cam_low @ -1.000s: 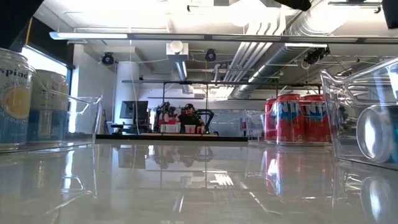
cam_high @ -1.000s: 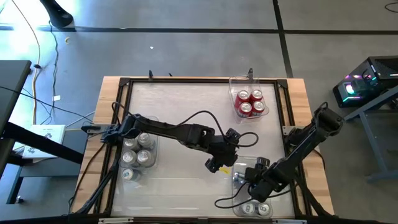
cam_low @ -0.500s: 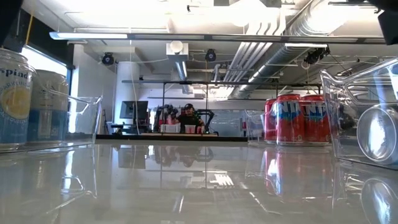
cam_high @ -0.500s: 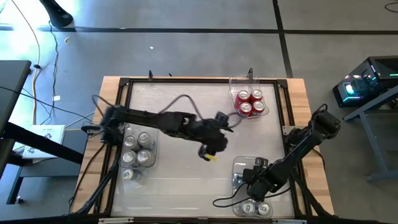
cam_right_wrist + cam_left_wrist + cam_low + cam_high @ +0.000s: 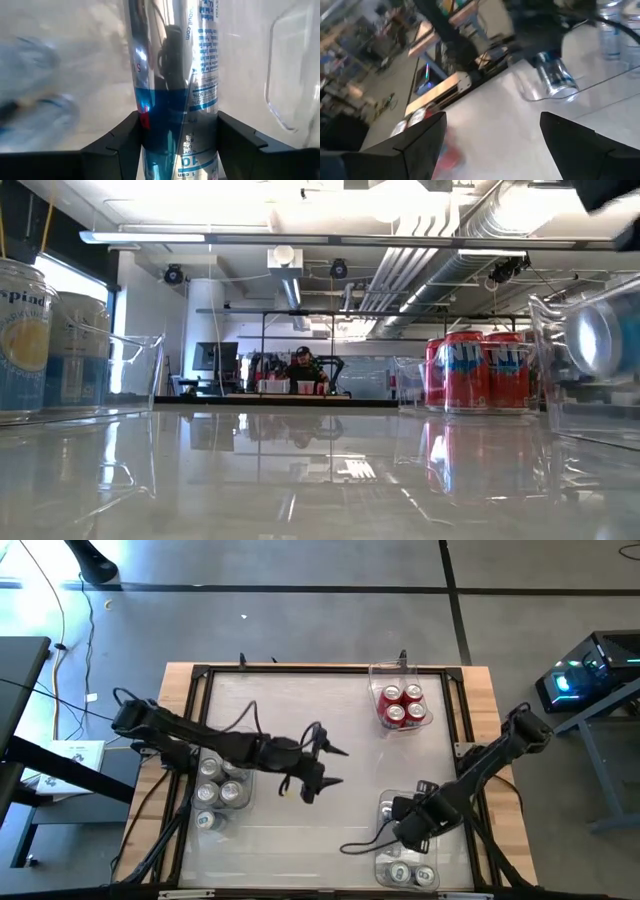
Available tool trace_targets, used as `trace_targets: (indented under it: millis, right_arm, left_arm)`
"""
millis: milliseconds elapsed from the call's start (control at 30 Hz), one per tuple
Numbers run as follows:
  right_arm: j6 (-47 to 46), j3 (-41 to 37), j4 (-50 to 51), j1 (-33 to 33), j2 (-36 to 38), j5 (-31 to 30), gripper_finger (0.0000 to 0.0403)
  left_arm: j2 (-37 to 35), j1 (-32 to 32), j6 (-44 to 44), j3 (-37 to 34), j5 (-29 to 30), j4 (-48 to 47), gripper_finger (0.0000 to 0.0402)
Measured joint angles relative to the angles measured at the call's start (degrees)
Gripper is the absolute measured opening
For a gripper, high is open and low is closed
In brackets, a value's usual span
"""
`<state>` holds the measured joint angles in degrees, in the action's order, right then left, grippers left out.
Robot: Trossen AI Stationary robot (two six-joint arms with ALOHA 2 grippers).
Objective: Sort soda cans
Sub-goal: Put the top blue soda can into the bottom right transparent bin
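My right gripper (image 5: 408, 812) hangs over the clear bin (image 5: 379, 845) at the table's near right and is shut on a silver-and-blue soda can (image 5: 172, 75). In the low view that can (image 5: 600, 335) lies on its side in the air, silver top toward the near edge. My left gripper (image 5: 328, 766) is open over the bare table middle, holding nothing. From its wrist view I see the held can (image 5: 555, 77) farther off. Red cans (image 5: 403, 706) stand in the far right bin, silver cans (image 5: 220, 785) in the left bin, and more cans (image 5: 408, 874) stand in the near right bin. My right gripper pinches the can by its body (image 5: 165, 135) between the two fingers (image 5: 120, 142), which lie across the can. The can lies roughly level, lifted clear of the bin floor.
Three clear plastic bins stand on the white table: one at the left (image 5: 248, 780), one at the far right (image 5: 375, 675), one at the near right. A black frame (image 5: 300, 669) rims the table. Open table surface lies between the bins.
My left arm has drawn back from the near right bin toward the table's left, and its gripper now hangs over the middle. My right gripper has risen and shifted slightly toward the far edge, carrying the can up off the bin floor.
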<state>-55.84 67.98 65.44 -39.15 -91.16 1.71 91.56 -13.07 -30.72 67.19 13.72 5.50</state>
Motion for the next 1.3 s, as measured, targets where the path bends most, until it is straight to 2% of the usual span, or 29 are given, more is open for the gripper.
trace_targets:
  millis: [167, 400, 533, 700, 833, 1033, 1200, 1300]
  right_arm:
    - [3.15, 4.81, 4.46, 3.6, 0.53, 4.86, 0.0195]
    - [4.25, 16.76, 14.44, 7.42, 0.56, 6.05, 0.0195]
    - [4.69, 23.15, 14.46, 9.3, 0.57, 5.03, 0.0195]
    - [10.03, 23.26, 8.71, 14.29, 0.63, 5.44, 0.0195]
    - [13.87, 20.77, 8.34, 19.32, 0.31, 7.41, 0.0195]
    - [18.15, 19.86, 2.97, 25.04, 0.31, 8.3, 0.0195]
    - [19.95, 19.86, 1.26, 27.82, 0.31, 8.27, 0.0195]
    - [20.8, 19.86, 1.08, 28.52, 0.01, 8.29, 0.0195]
  left_arm:
    - [5.92, -1.29, -3.83, -3.99, -3.97, 8.74, 0.0314]
    - [10.13, -3.69, -0.83, -3.72, -0.46, 15.53, 0.0314]
    - [9.7, -5.69, -2.68, -3.65, -1.34, 22.08, 0.0314]
    - [10.11, -7.75, -12.92, -3.65, -2.86, 27.02, 0.0314]
    - [10.17, -8.15, -14.84, -3.66, -2.45, 25.74, 0.0314]
    - [10.9, -6.79, -14.58, -3.67, 5.26, 20.8, 0.0314]
    - [12.31, -5.49, -14.12, -3.66, 14.77, 21.35, 0.0314]
    - [13.15, -4.84, -14.02, -3.6, 17.21, 21.47, 0.0314]
